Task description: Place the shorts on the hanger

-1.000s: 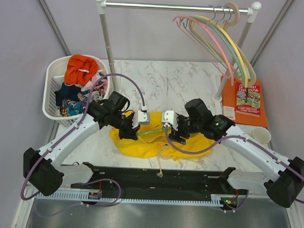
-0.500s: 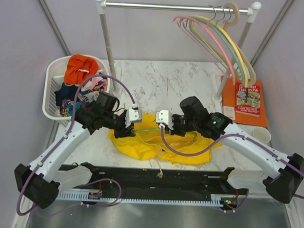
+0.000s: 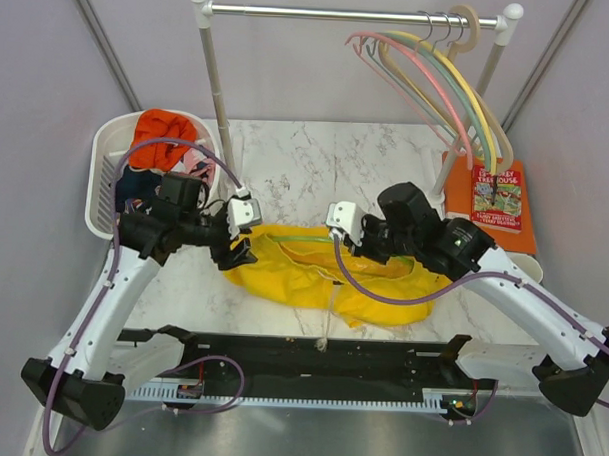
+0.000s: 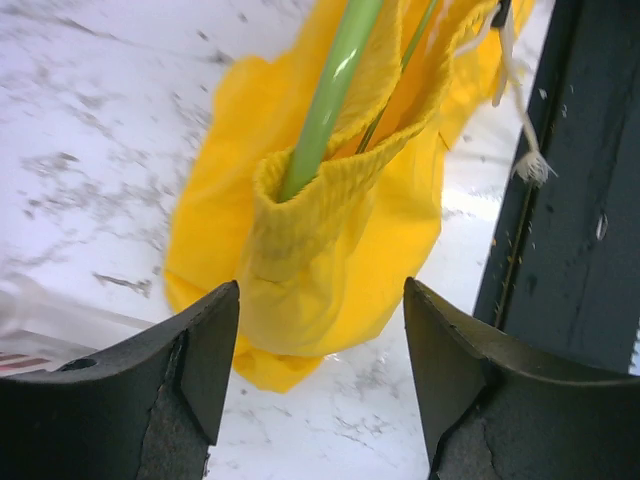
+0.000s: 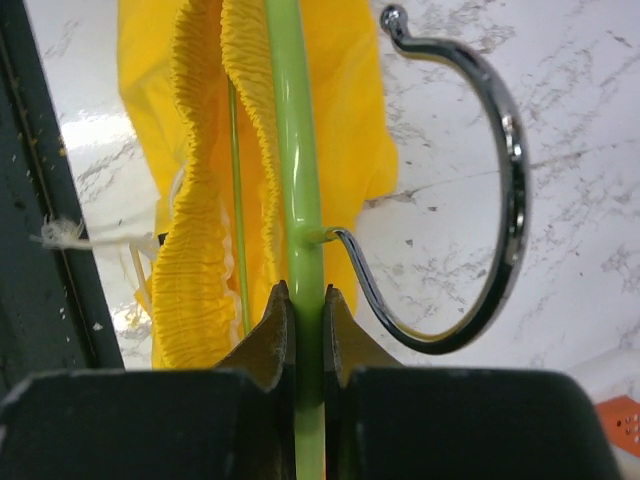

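Note:
The yellow shorts [image 3: 313, 278] hang above the marble table between my two arms. The light green hanger [image 3: 296, 231] runs through their elastic waistband [image 4: 330, 190]. In the right wrist view my right gripper [image 5: 305, 295] is shut on the green hanger [image 5: 297, 150] just below its metal hook [image 5: 505, 200], with the gathered waistband [image 5: 200, 260] to the left of the bar. My left gripper [image 4: 322, 300] stands open just short of the shorts' left end [image 4: 300, 300], holding nothing. From above, the left gripper [image 3: 239, 248] sits at the shorts' left edge and the right gripper [image 3: 336, 237] near their top middle.
A white basket [image 3: 104, 186] of mixed clothes stands at the far left. A clothes rail [image 3: 352, 15] at the back carries several coloured hangers [image 3: 440, 73]. An orange book [image 3: 496, 200] and a paper cup [image 3: 523, 268] lie to the right. A black rail [image 3: 310, 353] runs along the near edge.
My left gripper has opened and drawn back to the left, off the shorts. My right gripper has shut on the hanger.

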